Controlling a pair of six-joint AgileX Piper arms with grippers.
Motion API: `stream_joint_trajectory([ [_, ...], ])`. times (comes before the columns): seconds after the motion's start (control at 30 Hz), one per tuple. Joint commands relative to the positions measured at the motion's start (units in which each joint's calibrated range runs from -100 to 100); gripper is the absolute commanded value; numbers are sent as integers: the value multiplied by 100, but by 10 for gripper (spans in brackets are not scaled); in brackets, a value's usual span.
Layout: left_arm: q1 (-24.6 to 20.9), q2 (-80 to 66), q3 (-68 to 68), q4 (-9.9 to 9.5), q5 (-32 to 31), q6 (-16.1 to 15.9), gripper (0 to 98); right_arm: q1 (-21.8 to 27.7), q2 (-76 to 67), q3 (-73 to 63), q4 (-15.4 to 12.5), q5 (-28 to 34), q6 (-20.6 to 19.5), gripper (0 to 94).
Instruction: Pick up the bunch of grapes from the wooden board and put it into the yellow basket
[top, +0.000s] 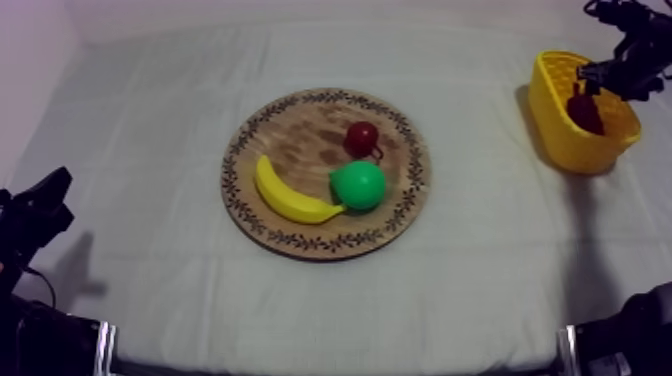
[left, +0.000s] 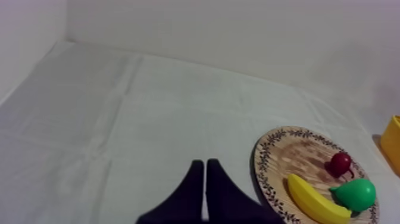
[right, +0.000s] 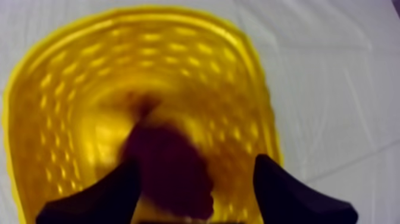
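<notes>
Wooden and round, the board (top: 300, 140) was set mid-table. The bunch of grapes (top: 585, 113) was seen inside the yellow basket (top: 560, 150). Above it the right gripper (right: 197, 161) was held spread, released; the left gripper (left: 204, 162) was clenched on nothing.

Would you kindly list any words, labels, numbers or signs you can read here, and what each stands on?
There are none to read. The rim of the wooden board carries a leaf-like pattern, not letters, and the yellow basket bears no visible label.
</notes>
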Motion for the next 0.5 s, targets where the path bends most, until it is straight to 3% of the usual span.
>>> stream_joint_trajectory([
  [0.0,-2,0,-2,1,1,-3,1,0,-42,-89,-37,22,39,569],
  [0.2,-2,0,-2,1,1,-3,1,12,-379,-170,-158,-4,221,566],
  [0.47,-2,0,-2,1,1,-2,1,12,-1241,455,-10,-361,91,552],
])
